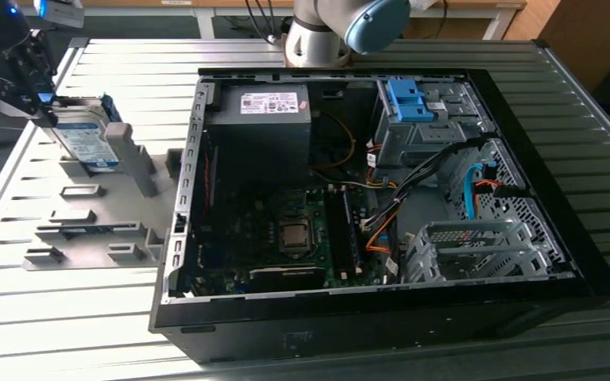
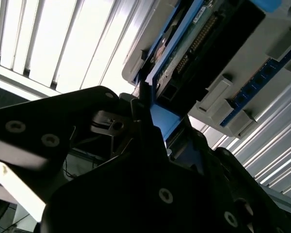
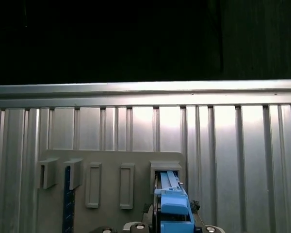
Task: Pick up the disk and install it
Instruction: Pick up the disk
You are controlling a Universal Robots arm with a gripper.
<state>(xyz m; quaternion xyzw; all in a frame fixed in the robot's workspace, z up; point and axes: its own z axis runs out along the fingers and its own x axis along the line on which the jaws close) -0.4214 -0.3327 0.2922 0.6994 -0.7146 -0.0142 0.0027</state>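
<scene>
while one disk [image 1: 85,143] stands over one grey rack [image 1: 125,210], the hand [image 1: 48,111] grips it — partly closed.

Disk [image 1: 83,141] stands in rack [image 1: 93,216], exterior view's left of PC case [image 1: 390,325].

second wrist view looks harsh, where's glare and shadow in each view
Second wrist view: table slats blown out white, gripper a near-black silhouette. First wrist view: upper part black, slats unevenly lit. Exterior view: glare on the near slats, case interior dim.
</scene>
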